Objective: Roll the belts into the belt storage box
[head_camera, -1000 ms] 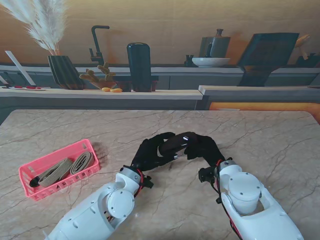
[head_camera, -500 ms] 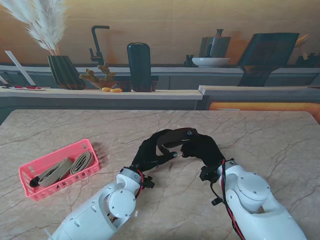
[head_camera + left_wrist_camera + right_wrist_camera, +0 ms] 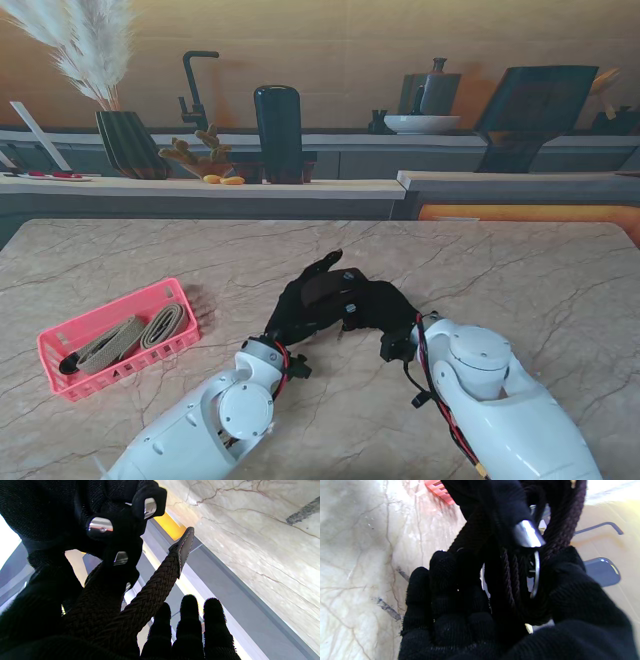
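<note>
— Where's the belt?

— The dark braided belt (image 3: 335,289) is off the tabletop (image 3: 520,270), mid-table, pinched in my right hand. Left hand (image 3: 300,310) is open and right hand (image 3: 385,305) is closed around it (leather tip (image 3: 183,546) poking free).

— And the box?

— The pink storage box (image 3: 60,345) sits near the left edge, two tan belts (image 3: 135,335) inside.

The belt (image 3: 150,590) is dark brown and braided, with a smooth brown tip stitched in pale thread and a silver ring. Both hands (image 3: 300,305) (image 3: 385,310) wear black knit gloves. The box (image 3: 60,345) is pink, holding tan woven belts (image 3: 135,335). The table (image 3: 500,270) is beige marble with brown veins.
</note>
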